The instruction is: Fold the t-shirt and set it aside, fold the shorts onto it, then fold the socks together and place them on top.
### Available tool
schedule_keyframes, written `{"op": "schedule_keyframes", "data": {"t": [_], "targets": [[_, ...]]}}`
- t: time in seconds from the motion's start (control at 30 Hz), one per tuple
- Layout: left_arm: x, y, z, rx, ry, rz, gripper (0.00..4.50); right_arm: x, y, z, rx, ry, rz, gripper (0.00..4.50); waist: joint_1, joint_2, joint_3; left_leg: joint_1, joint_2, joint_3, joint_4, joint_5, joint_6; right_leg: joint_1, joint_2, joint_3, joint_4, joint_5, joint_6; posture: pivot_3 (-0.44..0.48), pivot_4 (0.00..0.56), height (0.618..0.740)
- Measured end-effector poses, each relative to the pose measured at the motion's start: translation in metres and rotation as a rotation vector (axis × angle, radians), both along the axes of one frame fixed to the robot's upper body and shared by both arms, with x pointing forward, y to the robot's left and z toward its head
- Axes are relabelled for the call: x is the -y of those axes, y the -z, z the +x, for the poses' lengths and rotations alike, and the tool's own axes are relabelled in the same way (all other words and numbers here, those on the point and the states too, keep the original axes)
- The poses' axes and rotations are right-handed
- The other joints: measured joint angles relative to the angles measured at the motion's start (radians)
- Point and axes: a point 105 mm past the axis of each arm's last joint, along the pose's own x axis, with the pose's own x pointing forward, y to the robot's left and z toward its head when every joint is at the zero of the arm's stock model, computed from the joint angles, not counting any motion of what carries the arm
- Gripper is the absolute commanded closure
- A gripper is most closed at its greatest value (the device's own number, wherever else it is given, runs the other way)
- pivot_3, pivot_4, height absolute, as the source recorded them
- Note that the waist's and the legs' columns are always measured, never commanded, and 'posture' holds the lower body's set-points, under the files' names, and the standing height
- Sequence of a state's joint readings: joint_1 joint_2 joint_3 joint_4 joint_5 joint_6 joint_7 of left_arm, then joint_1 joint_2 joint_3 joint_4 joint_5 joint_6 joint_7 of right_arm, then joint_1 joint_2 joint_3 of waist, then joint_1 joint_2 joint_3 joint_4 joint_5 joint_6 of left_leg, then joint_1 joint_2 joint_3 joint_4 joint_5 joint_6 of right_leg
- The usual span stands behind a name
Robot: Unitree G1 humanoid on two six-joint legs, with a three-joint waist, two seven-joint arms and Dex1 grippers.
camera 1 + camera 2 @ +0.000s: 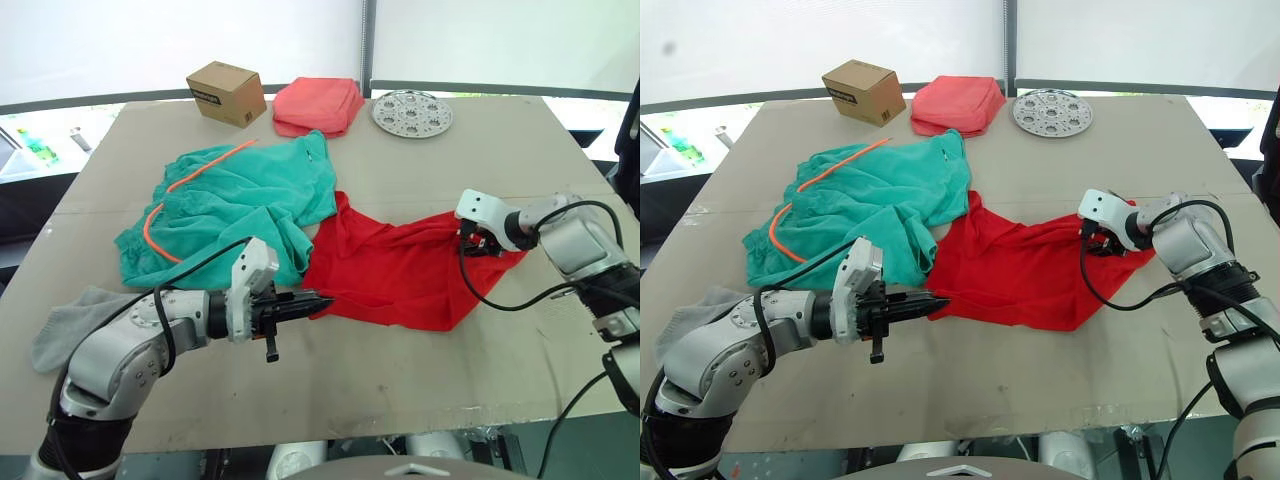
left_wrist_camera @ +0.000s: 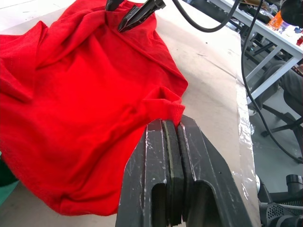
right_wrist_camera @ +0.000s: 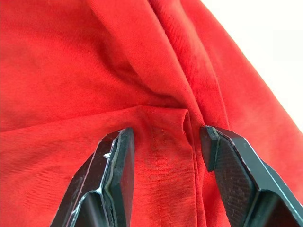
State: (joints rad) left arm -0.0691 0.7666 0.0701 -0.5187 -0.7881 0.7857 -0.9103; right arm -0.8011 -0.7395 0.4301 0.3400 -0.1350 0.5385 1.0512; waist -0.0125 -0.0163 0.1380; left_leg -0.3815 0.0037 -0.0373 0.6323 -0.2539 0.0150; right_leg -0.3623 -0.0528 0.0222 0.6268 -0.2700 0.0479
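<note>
Left eye view: we've got the t-shirt [image 1: 400,270] lying crumpled mid-tabletop [image 1: 520,150], its far-left part touching the shorts [image 1: 235,205], which sit bunched to its left. Socks [image 1: 70,320] lie at the near left edge, partly behind our left arm. Our left claw [image 1: 318,300] is at the shirt's near-left edge; in the left wrist view its fingers [image 2: 163,156] are pressed together right at a red hem corner, looks pinched on the fabric. Our right claw [image 3: 163,142] is partly open over a seam fold at the shirt's right side, not gripping yet. Step in hand: the first one, getting hold of the shirt to fold it. Next we'd likely need the right claw to close on that seam, then both lift and spread the shirt flat. Box [image 1: 227,92], folded pink cloth [image 1: 318,105] and metal disc [image 1: 412,112] sit along the far edge.
</note>
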Motion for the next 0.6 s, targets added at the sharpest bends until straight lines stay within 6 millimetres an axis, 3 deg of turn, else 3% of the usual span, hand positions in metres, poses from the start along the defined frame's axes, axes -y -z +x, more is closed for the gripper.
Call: {"op": "schedule_keyframes", "data": {"t": [0.3,0.6], "targets": [[0.0,0.002,-0.001,-0.003,-0.004,-0.003,4.5,-0.004,0.001,0.005,-0.001,-0.041,-0.012,2.12,-0.002,-0.001,-0.001,0.001,0.0,0.0,0.0,0.0,0.0,0.0,0.0,0.0,0.0,0.0,0.0,0.0,0.15,0.74],[-0.001,0.004,-0.002,-0.005,-0.022,0.002,4.5,-0.01,0.0,-0.008,-0.045,-0.095,-0.011,2.12,0.0,0.0,0.0,0.0,0.0,-0.001,0.0,0.0,0.0,0.0,-0.001,0.002,0.0,0.0,0.0,0.0,0.15,0.74]]}}
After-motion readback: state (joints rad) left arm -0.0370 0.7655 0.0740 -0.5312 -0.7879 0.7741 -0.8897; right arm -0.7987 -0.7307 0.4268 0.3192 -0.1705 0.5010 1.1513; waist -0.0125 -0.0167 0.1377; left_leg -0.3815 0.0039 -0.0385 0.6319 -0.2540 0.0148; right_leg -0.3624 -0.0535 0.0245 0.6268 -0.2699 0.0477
